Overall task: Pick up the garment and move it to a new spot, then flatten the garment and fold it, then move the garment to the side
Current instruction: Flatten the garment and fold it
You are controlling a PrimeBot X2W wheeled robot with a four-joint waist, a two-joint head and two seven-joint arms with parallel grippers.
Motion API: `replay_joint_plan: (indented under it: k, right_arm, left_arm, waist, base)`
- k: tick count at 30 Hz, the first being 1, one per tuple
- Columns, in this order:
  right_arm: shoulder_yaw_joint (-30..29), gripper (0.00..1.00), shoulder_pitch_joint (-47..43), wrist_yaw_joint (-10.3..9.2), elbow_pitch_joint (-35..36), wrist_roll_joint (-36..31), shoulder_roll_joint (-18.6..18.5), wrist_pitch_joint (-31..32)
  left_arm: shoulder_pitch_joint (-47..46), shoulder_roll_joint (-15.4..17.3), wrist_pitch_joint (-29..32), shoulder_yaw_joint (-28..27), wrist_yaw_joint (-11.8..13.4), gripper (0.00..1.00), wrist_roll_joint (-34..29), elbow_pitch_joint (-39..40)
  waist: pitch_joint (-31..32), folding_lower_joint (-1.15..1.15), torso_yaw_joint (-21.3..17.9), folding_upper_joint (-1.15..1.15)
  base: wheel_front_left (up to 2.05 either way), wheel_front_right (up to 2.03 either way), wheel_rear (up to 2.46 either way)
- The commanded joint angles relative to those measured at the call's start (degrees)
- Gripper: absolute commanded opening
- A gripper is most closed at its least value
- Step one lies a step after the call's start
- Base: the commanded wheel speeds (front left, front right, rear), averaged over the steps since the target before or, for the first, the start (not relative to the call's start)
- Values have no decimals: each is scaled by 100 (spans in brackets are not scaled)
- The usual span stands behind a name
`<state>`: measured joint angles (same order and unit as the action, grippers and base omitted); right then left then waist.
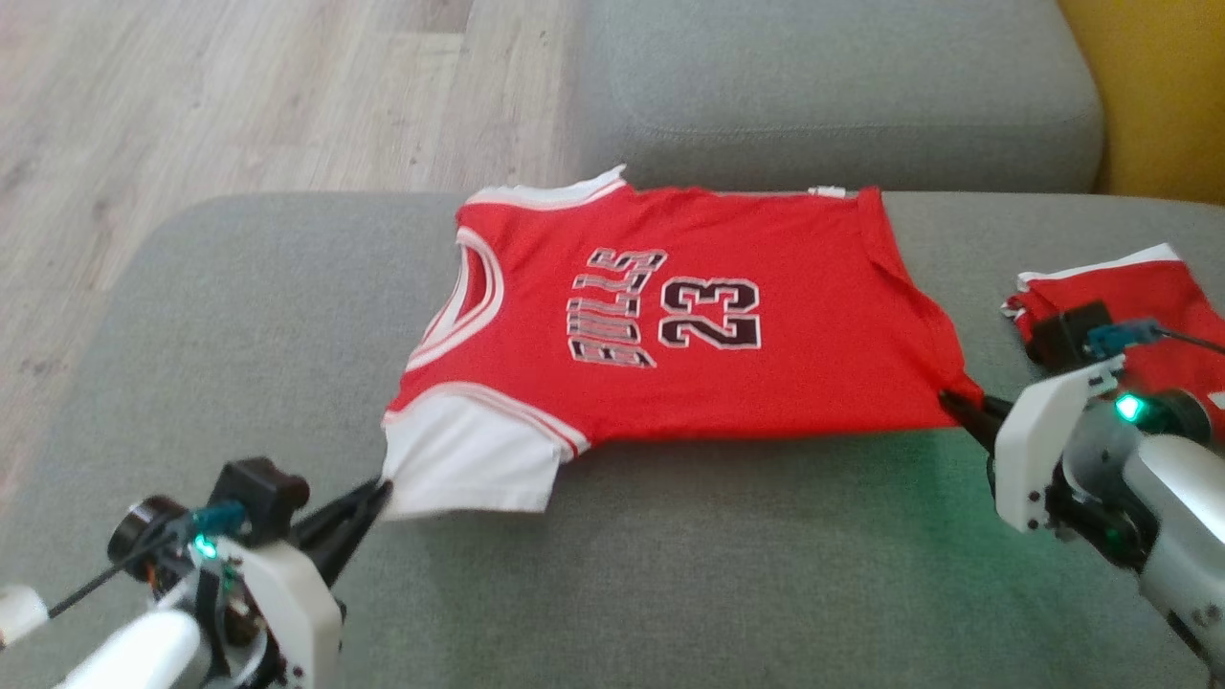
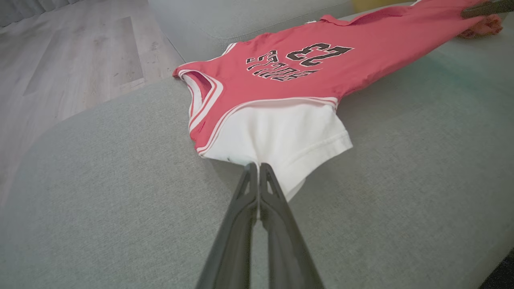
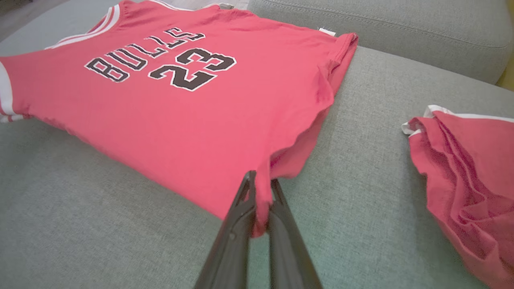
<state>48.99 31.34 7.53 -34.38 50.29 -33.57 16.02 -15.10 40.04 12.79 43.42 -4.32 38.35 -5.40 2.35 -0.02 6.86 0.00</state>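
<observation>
Grey sofa (image 1: 670,574); red jersey (image 1: 813,316) between left gripper (image 1: 383,490), clamped on sleeve (image 1: 469,469), and right gripper (image 1: 949,398), clamped on hem (image 1: 933,330).

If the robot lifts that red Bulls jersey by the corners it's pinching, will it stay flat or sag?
Probably sag: the jersey is thin cloth, visibly rippling along its hem near the right gripper. Likely light too: a small pinch on the white sleeve by the left gripper stretches it.

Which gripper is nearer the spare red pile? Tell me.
Right. The right gripper pinches the jersey hem near the pile; the left gripper holds its far sleeve.
</observation>
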Motion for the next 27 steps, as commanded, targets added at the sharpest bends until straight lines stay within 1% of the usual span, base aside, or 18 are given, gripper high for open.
replay_joint_plan:
  k: [1, 3, 6, 10, 16, 27]
  right_arm:
    - [-20, 0, 50, -4, 163, 60, -194, -3]
    - [-46, 0, -60, -4, 378, 235, -290, 25]
    - [-169, 0, -133, -4, 532, 345, -330, -25]
    - [-321, 0, -109, -4, 585, 328, -275, -93]
    - [-573, 0, 123, -4, 524, 219, -93, -194]
    - [-956, 0, 699, -4, -4, 74, 366, -332]
  left_arm:
    - [-327, 268, 3, -320, 51, 0, 10, 214]
    - [-228, 361, 96, -359, 202, 0, 34, 549]
    - [-217, 428, 135, -358, 359, 0, -98, 793]
    - [-374, 329, 81, -396, 461, 0, -186, 807]
    - [-837, 200, 52, -395, 360, 0, -341, 445]
    - [-2006, -294, 87, -340, 0, 0, -421, -652]
  waist:
    - [25, 2, -28, 0]
    - [24, 2, -45, 0]
    - [-10, 2, -82, 0]
    - [-131, 2, -129, 0]
    - [-425, 2, -200, 0]
    - [-875, 2, -242, 0]
  base:
    - [0, 0, 0]
    - [0, 0, 0]
    - [0, 0, 0]
    - [0, 0, 0]
    - [0, 0, 0]
    - [0, 0, 0]
